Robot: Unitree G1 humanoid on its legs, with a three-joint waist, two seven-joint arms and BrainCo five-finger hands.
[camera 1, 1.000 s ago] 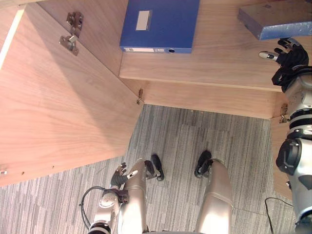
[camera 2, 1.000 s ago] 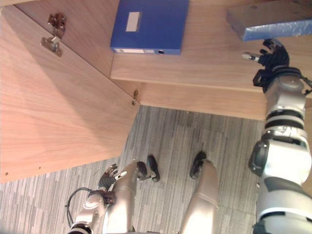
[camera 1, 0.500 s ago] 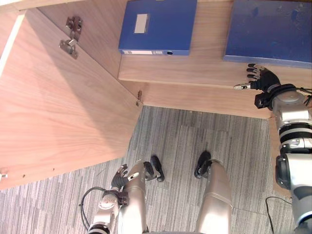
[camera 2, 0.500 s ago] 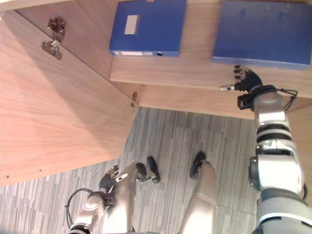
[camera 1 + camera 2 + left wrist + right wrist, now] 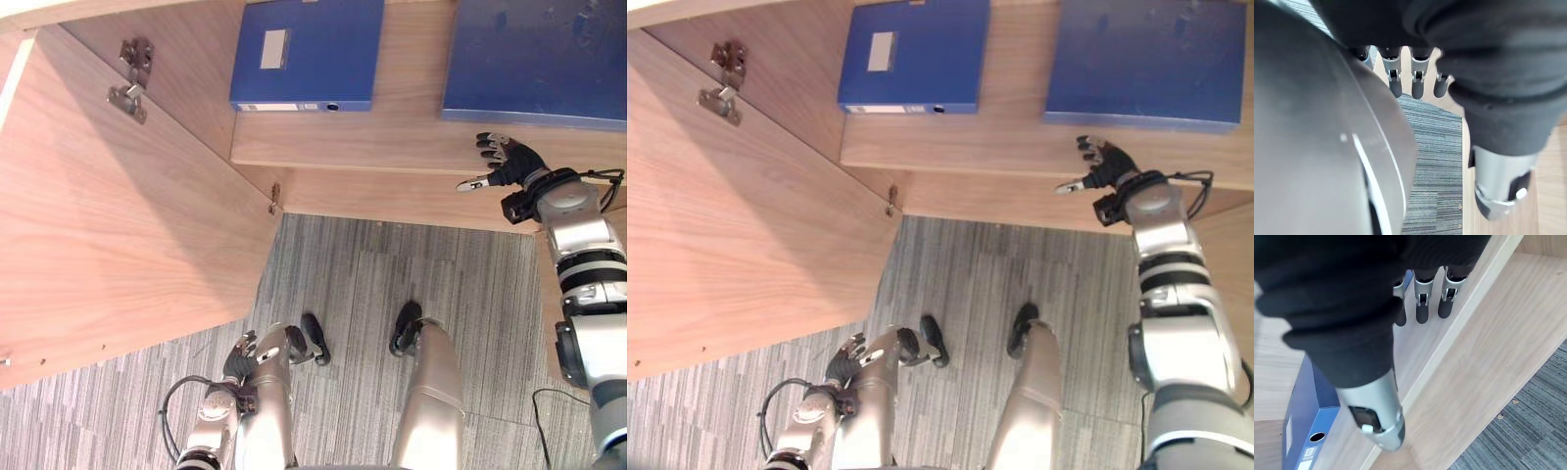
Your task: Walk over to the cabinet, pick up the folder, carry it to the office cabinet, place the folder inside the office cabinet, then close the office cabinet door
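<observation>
Right eye view: right hand (image 5: 1104, 165) apparently off folder (image 5: 1146, 59).

Eye views: the office cabinet (image 5: 392, 147) is looked down upon from the head, from well apart; it and the carpet (image 5: 392, 284) before it are shared. Right wrist view: the cabinet is faced from very near. Left wrist view: apparently the carpet beside it is faced.

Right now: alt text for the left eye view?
The right hand, open and empty, is at the front edge of a wooden shelf holding two flat blue folders: the left folder and, just beyond the hand, the right folder. The cabinet door stands open at left.
</observation>
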